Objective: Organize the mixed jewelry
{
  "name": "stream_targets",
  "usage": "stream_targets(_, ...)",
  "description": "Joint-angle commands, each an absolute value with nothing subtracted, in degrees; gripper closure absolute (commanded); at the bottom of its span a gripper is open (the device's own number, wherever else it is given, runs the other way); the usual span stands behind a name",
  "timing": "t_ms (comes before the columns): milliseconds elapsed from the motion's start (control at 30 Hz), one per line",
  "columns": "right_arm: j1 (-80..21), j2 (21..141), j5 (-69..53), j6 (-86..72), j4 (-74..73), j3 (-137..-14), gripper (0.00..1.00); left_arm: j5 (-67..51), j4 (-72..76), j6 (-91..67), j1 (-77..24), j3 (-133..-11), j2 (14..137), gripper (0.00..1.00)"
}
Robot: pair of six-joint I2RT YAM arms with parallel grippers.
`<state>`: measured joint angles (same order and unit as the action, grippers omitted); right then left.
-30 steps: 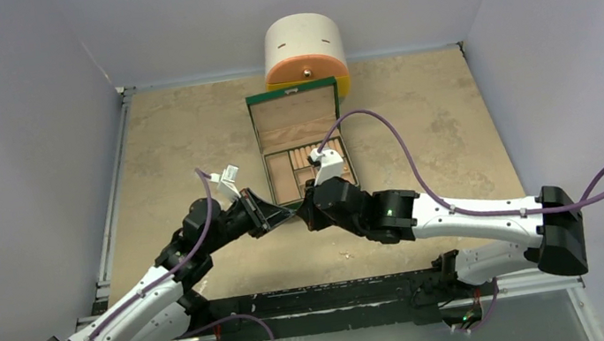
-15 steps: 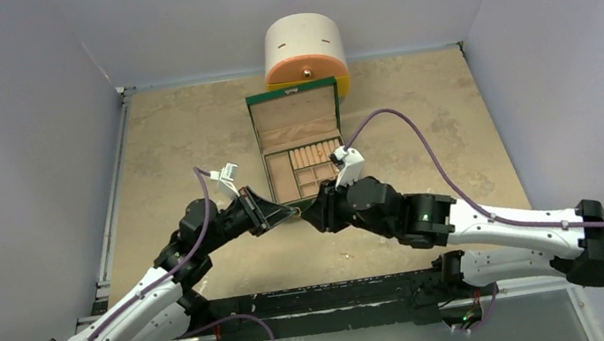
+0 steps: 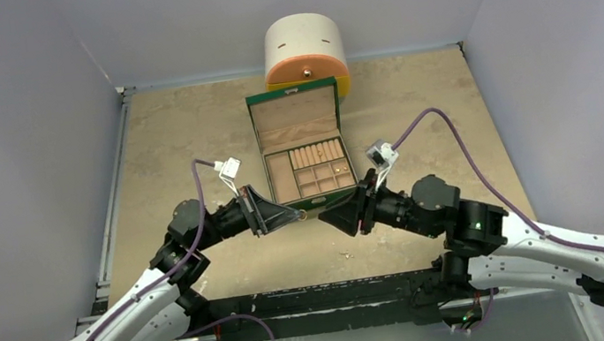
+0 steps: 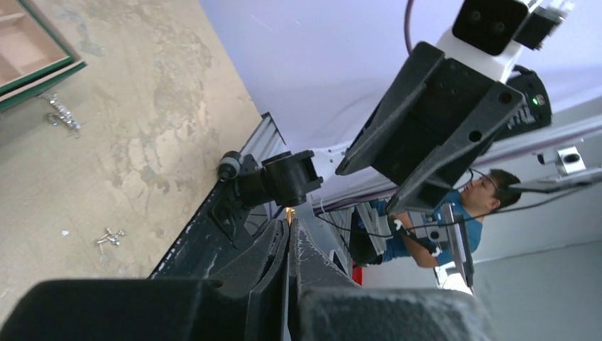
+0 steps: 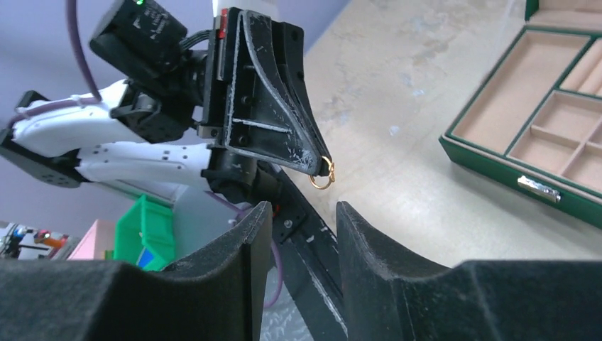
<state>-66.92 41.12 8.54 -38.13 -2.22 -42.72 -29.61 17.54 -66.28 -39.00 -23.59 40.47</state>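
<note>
desk (image 3: 179, 143) and open green box (image 3: 293, 118) unchanged. right arm pulled back to the right from where both tips met a second ago. right gripper (image 3: 329, 217) went from closed to jaws apart, holding nothing. left gripper (image 3: 296, 215) stayed clamped on the gold ring (image 5: 321, 178), in the air just in front of the box. reads as a handoff: left owns the ring, box placement still pending. silvery bits (image 4: 62, 114) still loose on the desk.
</note>
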Motion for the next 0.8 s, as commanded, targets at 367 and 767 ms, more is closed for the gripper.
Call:
stream_targets(367,-63.0,42.8,-11.7,-37.3,10.8,-42.7,0.58,-43.0,9.8,-53.1,-38.9,-35.2,37.3,1.00)
stream_targets(767,-60.8,47.0,-20.5,-40.6,19.3,-41.3,0.58,-43.9,4.8,-49.4,-38.9,-36.8,36.3,1.00)
